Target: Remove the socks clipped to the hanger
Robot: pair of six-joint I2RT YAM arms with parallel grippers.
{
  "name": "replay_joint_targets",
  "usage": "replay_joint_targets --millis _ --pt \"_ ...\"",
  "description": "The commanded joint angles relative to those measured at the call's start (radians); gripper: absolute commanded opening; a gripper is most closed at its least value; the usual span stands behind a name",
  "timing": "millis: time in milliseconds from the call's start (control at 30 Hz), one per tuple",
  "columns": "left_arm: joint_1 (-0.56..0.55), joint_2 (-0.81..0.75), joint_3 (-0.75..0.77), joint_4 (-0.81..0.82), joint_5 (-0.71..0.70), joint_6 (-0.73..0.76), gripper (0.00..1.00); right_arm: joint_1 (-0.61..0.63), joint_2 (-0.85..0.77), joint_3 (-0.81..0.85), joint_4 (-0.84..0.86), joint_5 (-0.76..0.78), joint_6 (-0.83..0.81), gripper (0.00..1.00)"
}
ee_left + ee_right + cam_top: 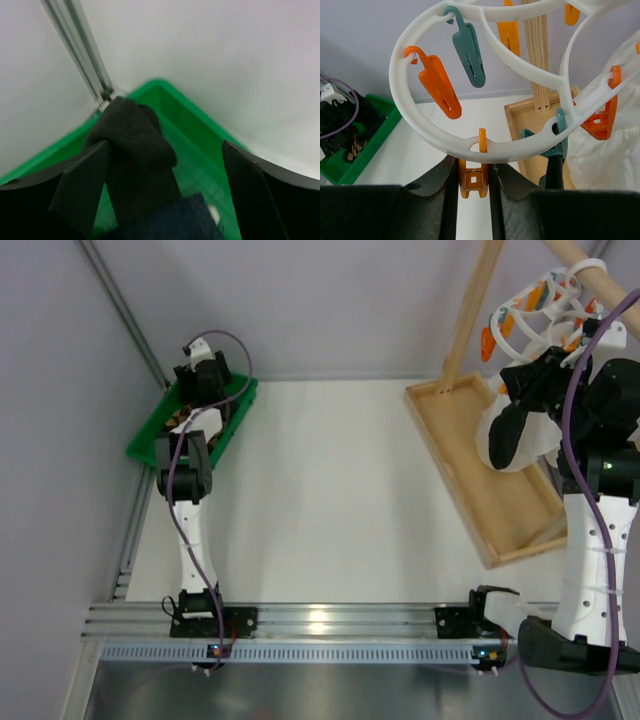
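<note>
Green bin [195,130] sits at the table's far left corner; left gripper [160,165] hangs over it, jaws spread wide, clamping nothing. One dark sock [132,145] stands bunched between the fingers, leaning on the left finger; its lower end is cut off by the frame. Second bluish fabric at bottom edge, blurred, cannot identify. From the right wrist camera, a dark heap of socks [342,135] lies in the bin; number not countable, and an orange-tan pattern is only just visible.

Hanger [510,152] hangs from the wooden rack [490,470] at far right, partly hidden by the right arm in the top view. Right gripper [472,172] jaws are nearly together, pinching one orange clip [473,184] under the outer ring.

Clips counted in the wrist view: two teal, at least five orange, several cut off by the frame. Rings: two, both partly out of frame. White cloth [605,155] hangs just right of the gripper, edge cropped.
</note>
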Motion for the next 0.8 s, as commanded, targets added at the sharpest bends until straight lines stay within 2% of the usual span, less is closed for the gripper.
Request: replay_joint_targets --millis 0,233,267,433,567,633,767 --pt "-0.009 -0.070 -0.054 -0.112 0.062 -0.151 0.98 0.009 -0.002 0.013 0.105 0.036 -0.008 0.00" --pt "-0.034 -0.217 -0.220 -0.112 -0.042 -0.277 0.98 0.022 -0.002 0.021 0.080 0.044 -0.007 0.00" --pt "-0.066 -0.237 -0.240 -0.112 -0.063 -0.303 0.98 0.024 -0.001 0.024 0.074 0.046 -0.004 0.00" --pt "-0.149 -0.394 -0.361 -0.174 -0.299 -0.415 0.98 0.026 0.016 0.052 0.018 0.049 0.024 0.00" --pt "-0.230 -0.513 -0.450 -0.204 -0.330 -0.494 0.98 0.029 0.021 0.053 -0.019 0.064 0.024 0.00" --pt "-0.308 -0.590 -0.504 -0.204 -0.321 -0.518 0.97 0.029 0.027 0.059 -0.032 0.066 0.027 0.00" --pt "-0.490 -0.667 -0.536 -0.202 -0.149 -0.550 0.90 0.033 0.032 0.073 -0.052 0.062 0.041 0.00"
